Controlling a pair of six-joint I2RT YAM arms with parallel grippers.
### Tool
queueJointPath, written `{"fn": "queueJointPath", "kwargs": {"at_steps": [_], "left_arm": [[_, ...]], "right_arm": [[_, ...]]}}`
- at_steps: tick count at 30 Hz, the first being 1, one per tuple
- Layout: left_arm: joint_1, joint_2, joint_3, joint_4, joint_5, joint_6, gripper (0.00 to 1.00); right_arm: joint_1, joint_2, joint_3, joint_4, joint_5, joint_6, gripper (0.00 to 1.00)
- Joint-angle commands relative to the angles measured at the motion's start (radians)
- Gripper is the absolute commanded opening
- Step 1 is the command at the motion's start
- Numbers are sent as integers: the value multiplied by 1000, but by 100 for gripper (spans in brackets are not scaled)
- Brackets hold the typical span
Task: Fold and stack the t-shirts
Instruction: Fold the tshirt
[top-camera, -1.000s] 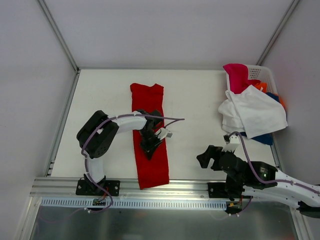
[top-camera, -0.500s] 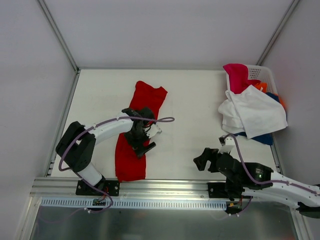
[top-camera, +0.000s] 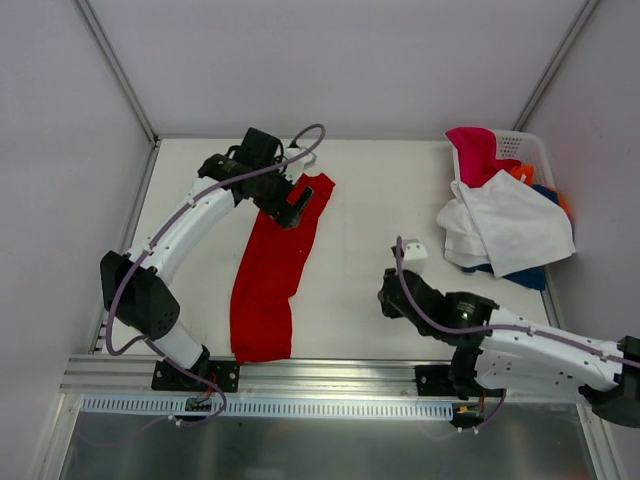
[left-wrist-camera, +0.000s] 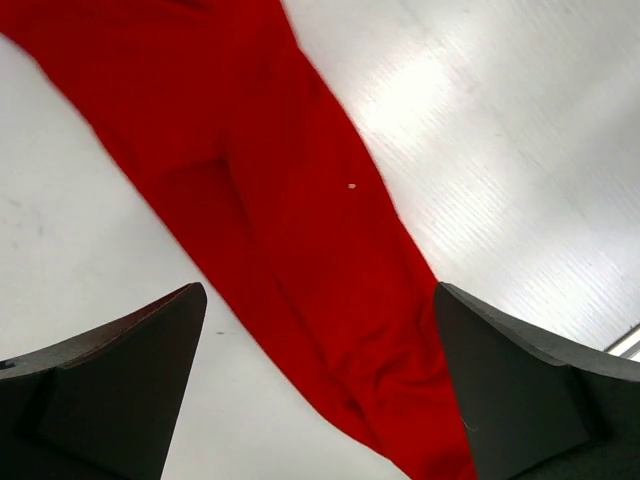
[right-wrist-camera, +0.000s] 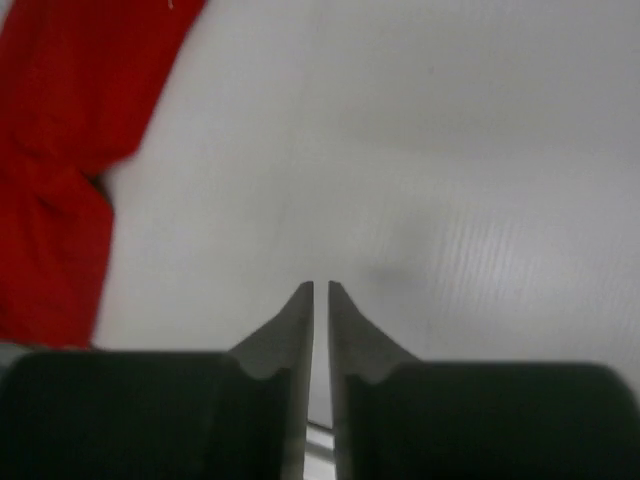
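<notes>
Left wrist view: left jaws spread wide above red t-shirt (left-wrist-camera: 290, 200) on worktop (left-wrist-camera: 500, 150); right jaws almost pressed together over worktop.

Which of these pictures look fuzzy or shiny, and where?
Right wrist view: soft all over, the red shirt smeared at its edge. Left wrist view: bright glare bands on the white table. Top view: sharp, evenly lit, faint shadows.
</notes>
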Motion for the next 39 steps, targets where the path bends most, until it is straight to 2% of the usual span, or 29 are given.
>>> {"fn": "queueJointPath", "kwargs": {"at_steps": [1,2,4,5,8,10,13,15,19,24,29,35,39], "left_arm": [[107,-46,32,-28,82,-2,99],[149,-52,19,-24,82,10,99],[201,-73,-22,-19,140,33,98],[230,-82,-37,-14,168,35,97],[337,-118,-99,1,246,47,96],[364,-148,-139,9,282,58,96],[394,-179,-179,32,309,65,97],[404,-181,-194,45,323,61,96],[416,-130,-205,119,386,50,91],[440,73,-119,177,536,27,86],[469,239,-21,182,587,21,82],[483,272,-8,202,633,30,81],[483,243,-34,232,656,16,81]], "right_arm": [[-144,204,175,166,-127,-152,6],[-217,247,230,189,-222,-172,0],[-283,383,296,255,-356,-227,1],[-332,431,378,261,-387,-241,1],[-379,621,555,263,-461,-310,0],[-405,715,639,261,-507,-326,0],[-463,918,814,264,-661,-320,1],[-489,1069,958,256,-701,-323,0],[-526,1263,1167,194,-763,-330,1],[-601,1374,1249,204,-809,-304,1],[-647,1452,1290,213,-830,-292,1],[-675,1498,1246,328,-861,-258,1],[-678,1576,1293,396,-907,-212,1]]}}
